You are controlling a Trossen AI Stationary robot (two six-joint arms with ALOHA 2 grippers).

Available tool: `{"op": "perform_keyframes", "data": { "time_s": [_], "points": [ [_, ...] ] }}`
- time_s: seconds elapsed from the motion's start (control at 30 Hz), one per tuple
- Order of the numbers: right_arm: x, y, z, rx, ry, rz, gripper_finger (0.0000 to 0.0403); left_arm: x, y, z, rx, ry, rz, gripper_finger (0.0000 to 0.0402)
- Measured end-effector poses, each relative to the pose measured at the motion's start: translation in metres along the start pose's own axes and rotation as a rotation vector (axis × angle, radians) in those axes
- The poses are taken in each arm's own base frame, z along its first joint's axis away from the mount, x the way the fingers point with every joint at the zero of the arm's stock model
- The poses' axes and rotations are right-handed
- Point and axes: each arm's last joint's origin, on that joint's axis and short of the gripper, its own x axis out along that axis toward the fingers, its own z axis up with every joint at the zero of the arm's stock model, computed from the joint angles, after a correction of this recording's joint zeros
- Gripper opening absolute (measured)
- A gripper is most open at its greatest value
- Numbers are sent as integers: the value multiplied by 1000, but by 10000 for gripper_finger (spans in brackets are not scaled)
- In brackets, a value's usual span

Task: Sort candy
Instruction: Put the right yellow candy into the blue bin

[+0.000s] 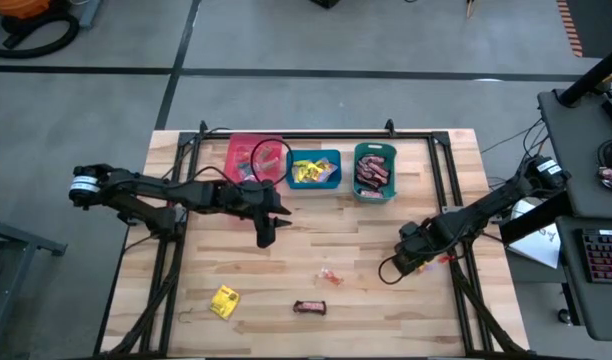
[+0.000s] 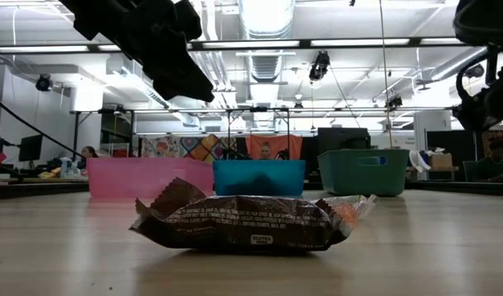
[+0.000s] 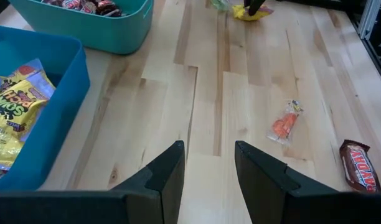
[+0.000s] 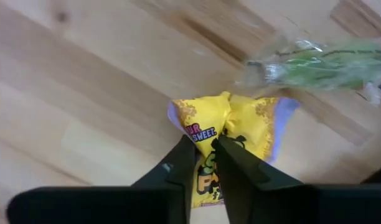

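Two end effectors work this tabletop [image 1: 316, 245]. At the lower right of the high view, the right end effector [image 4: 206, 149] pinches a yellow packet [image 4: 240, 134] that lies against the wood, a green clear-wrapped piece [image 4: 321, 65] just beside it. The blue bin [image 1: 315, 170], where matching yellow packets lie, sits up and to the left, so the right arm is the one placed to carry it. Left of centre, the left end effector [image 3: 209, 168] hovers spread and empty near the bins.
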Motion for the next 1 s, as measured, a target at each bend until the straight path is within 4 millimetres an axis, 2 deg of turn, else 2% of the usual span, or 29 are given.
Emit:
{"op": "perform_keyframes", "data": {
  "time_s": [0.17,0.3,0.53,0.77,1.0],
  "points": [
    [-10,10,-1,-85,-7,49,19,0,0,0,-1,0,0,125],
    [-25,27,-1,-196,-43,147,10,0,0,0,-7,1,0,125],
    [-60,59,16,-424,-370,327,9,0,0,-1,-8,2,0,125],
    [-89,75,54,-695,-812,340,9,0,0,-1,-7,2,0,125],
    [-123,71,111,-806,-1216,271,9,0,0,1,-7,-10,-2,125]
  ]
}}
